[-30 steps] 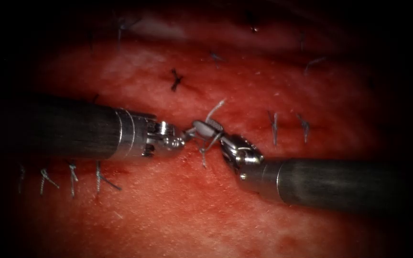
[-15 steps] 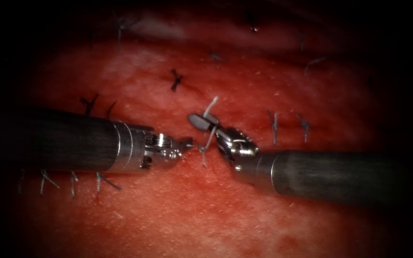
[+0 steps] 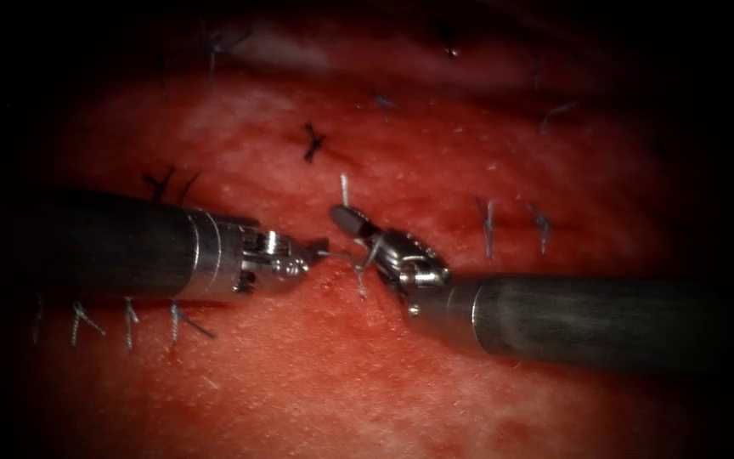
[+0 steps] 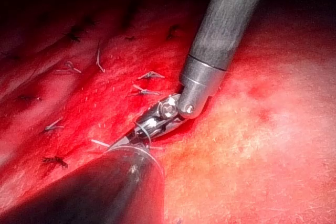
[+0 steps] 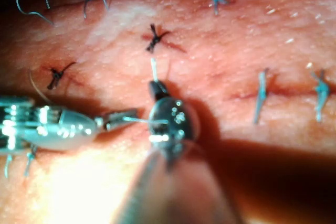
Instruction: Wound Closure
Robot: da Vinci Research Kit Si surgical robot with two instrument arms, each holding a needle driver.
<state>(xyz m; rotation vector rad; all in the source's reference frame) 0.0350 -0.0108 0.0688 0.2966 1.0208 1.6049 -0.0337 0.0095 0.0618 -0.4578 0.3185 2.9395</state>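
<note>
1. The left tool (image 3: 320, 252) ends in bright, polished metal that throws sharp glints; the collar behind it is smooth steel, and the long shaft (image 3: 104, 242) is dark, matt and faintly streaked.
2. The right tool (image 3: 350, 223) has the same shiny metal wrist, its rounded joints mirror-like in the right wrist view, on a dull grey shaft (image 3: 588, 327).
3. The tissue (image 3: 367, 382) looks soft and moist, its surface finely pebbled, with a wet sheen where the red fluid (image 4: 79, 114) coats it.
4. The thread (image 3: 365, 259) between the tools is thin, pale and fibrous.
5. The cut ends of thread (image 3: 488, 225) on finished stitches look stiff, matt and slightly frayed.
</note>
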